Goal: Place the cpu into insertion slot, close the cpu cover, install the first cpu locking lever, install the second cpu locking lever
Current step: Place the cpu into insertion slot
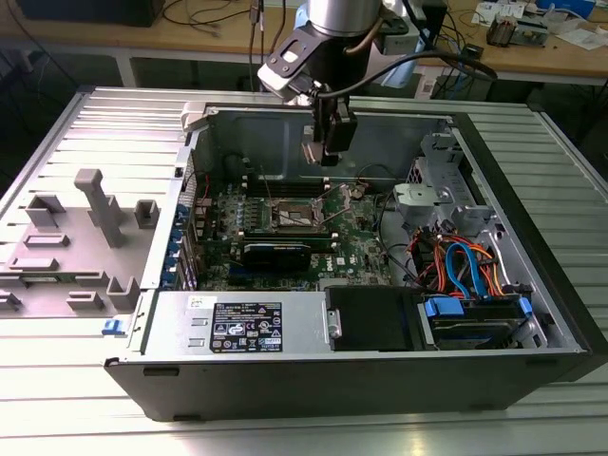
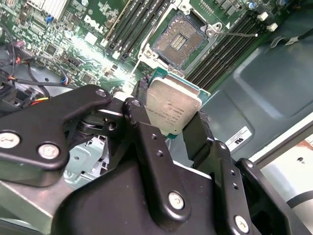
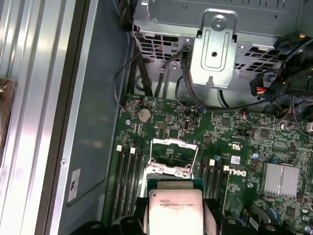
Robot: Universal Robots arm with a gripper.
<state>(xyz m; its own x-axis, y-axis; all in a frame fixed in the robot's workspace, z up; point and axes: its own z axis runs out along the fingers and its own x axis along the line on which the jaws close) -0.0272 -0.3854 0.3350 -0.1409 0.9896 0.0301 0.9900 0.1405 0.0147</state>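
Holding the cpu [image 2: 173, 105] by two facing sides, the jaws are shut tight on it, and its silver top is turned away from the green board [image 3: 234, 127]. The chip is held in the air above that board. The insertion slot [image 2: 178, 39] is seen open, below the jaws and a little ahead of them. The chip's sides look turned a little from the slot's sides.

I see cpu [image 2: 173, 105] top matt silver-grey metal, green edge; gripper [image 2: 171, 112] black, slight sheen (metal, I'd say); slot [image 2: 178, 38] rim bright metal; case [image 1: 256, 138] wall dull grey metal, smooth; table [image 1: 57, 418] ribbed metal.
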